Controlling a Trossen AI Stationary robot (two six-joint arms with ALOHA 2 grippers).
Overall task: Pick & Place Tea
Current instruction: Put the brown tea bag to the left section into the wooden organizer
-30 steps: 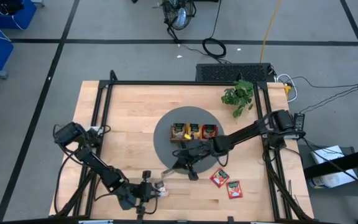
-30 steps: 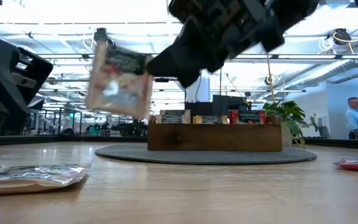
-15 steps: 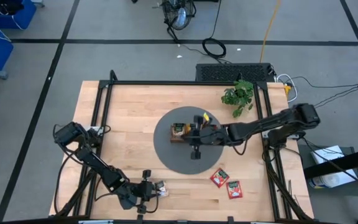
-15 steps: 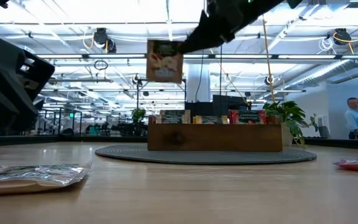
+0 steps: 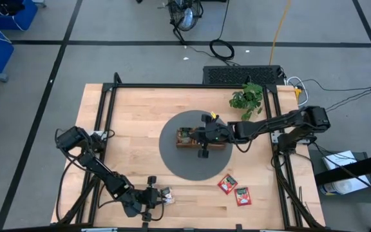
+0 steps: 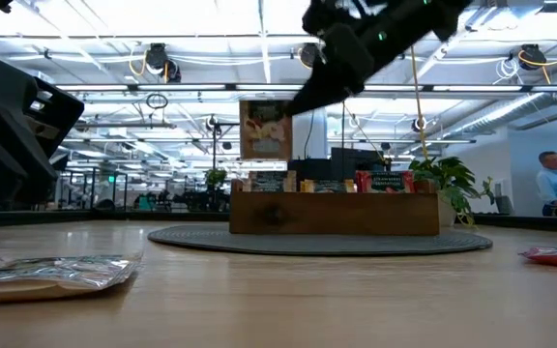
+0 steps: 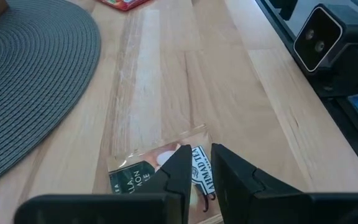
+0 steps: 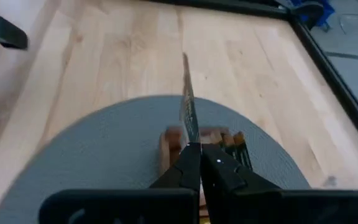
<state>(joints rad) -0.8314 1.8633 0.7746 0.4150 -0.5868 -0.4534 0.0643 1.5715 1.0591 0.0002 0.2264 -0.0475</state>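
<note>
My right gripper [image 6: 300,104] is shut on a green-and-tan tea sachet [image 6: 265,129] above the left end of the wooden tray [image 6: 337,215], which stands on the round grey mat [image 5: 176,164]. Sachets stand upright in the tray's compartments. In the right wrist view the held sachet [image 8: 187,112] shows edge-on over the tray [image 8: 166,144]. My left gripper [image 7: 202,169] is slightly open near the table's near edge, over another green-and-tan sachet [image 7: 154,174] that lies flat on the wood [image 6: 51,274]. Two red sachets [image 5: 227,184] [image 5: 242,196] lie flat off the mat's near right side. My right gripper pinches the sachet between its two fingers at the upper corner [image 6: 286,106]. The fingers [image 8: 188,163] slant down from the table's right. The sachet hangs upright below them, lifted clear above the tray.
A green leafy plant [image 5: 247,100] stands at the far right of the table. A black frame [image 5: 108,109] runs along the table's edges. Bare wood lies left of the mat and along the near edge. A person [image 6: 552,184] stands in the room beyond.
My right gripper has carried the sachet from above the mat's near side toward the far edge, to above the tray. In the last half second it has come down a little over the tray's left end. The sachet has stayed hanging in the hold.
</note>
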